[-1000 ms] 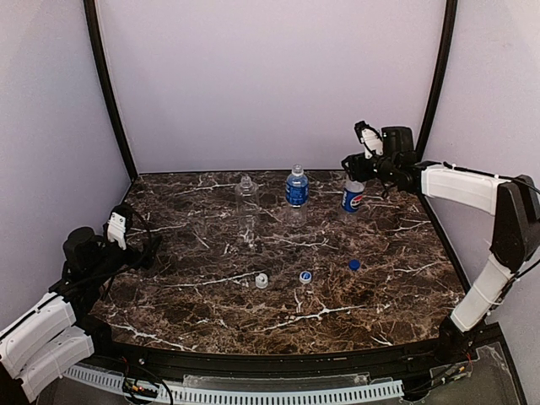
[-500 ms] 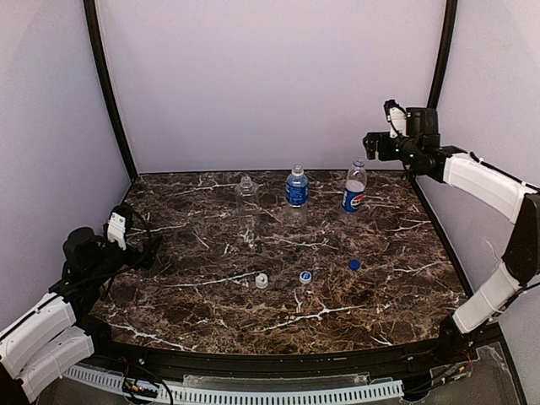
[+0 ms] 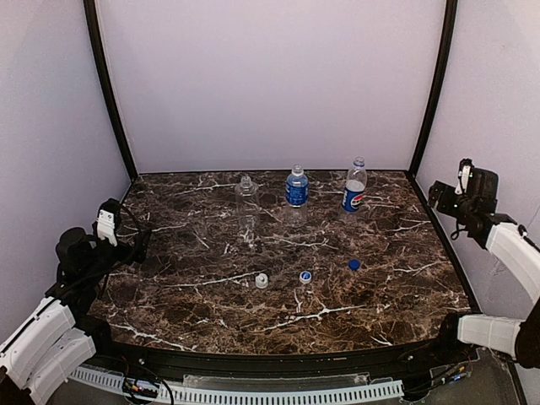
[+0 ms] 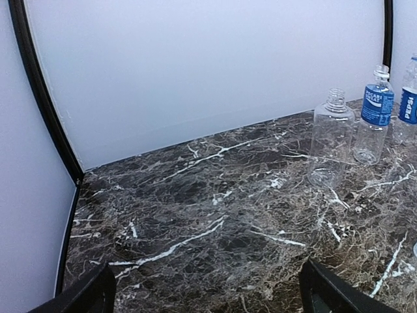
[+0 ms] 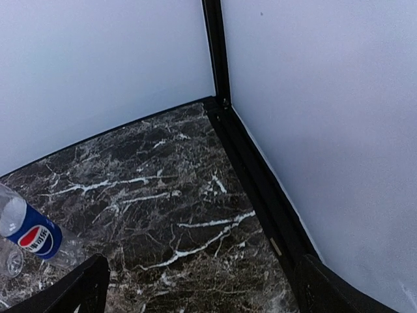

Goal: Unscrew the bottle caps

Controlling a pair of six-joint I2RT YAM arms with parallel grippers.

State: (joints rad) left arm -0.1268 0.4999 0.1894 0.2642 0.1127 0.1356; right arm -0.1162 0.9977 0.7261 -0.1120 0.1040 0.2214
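Gaping wide, left gripper at 9 o'clock and right gripper at 3 o'clock hold nothing. Unlabelled bottle, blue-label bottle, Pepsi bottle stand at 12; white cap, blue cap, second blue cap lie just below centre.

Back row: clear bottle, blue-label bottle, Pepsi bottle; open gaps between.

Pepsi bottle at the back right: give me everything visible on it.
The Pepsi bottle is small and made of clear plastic, with a blue label round its lower body showing the red, white and blue logo. It stands upright toward the back right of the marble table. Its neck looks bare, with no cap. Only the table touches it.
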